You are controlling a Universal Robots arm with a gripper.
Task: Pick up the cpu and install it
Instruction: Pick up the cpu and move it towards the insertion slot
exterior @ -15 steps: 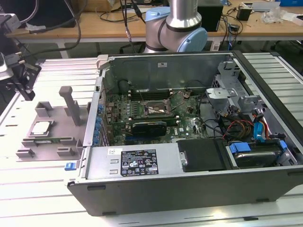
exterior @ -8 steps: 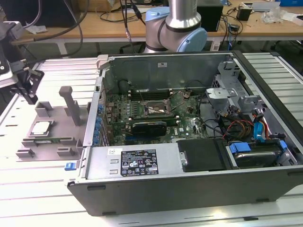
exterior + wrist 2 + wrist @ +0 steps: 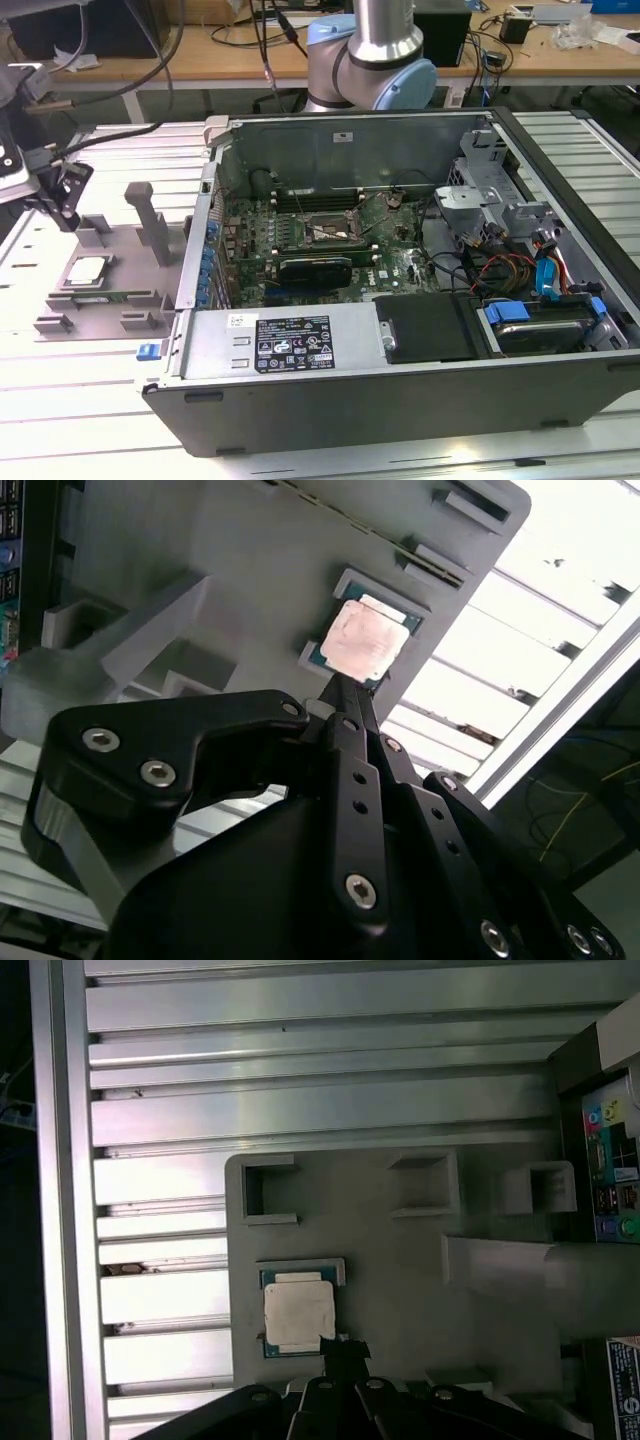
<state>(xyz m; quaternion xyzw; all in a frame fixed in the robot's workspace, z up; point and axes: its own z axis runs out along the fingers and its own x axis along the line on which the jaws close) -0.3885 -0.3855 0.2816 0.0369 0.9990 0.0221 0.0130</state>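
The cpu [image 3: 88,270] is a small square chip with a dull silvery top, lying flat in a recess of the grey fixture tray [image 3: 140,285] at the exterior view's left. In both wrist views the cpu [image 3: 362,640] [image 3: 298,1315] sits just past the black fingertips. My gripper [image 3: 66,212] hovers above the tray's far left corner, a little above and beside the chip. In the second wrist view the gripper [image 3: 341,688] has its fingers drawn together to one tip with nothing held, and in the first wrist view the gripper [image 3: 340,1348] ends at the chip's edge.
An open computer case [image 3: 400,390] lies to the exterior view's right of the tray, with the motherboard socket [image 3: 328,230] and a black expansion card [image 3: 315,268] inside. Upright grey posts [image 3: 150,220] rise from the tray. Ribbed aluminium table slats [image 3: 300,1110] surround it.
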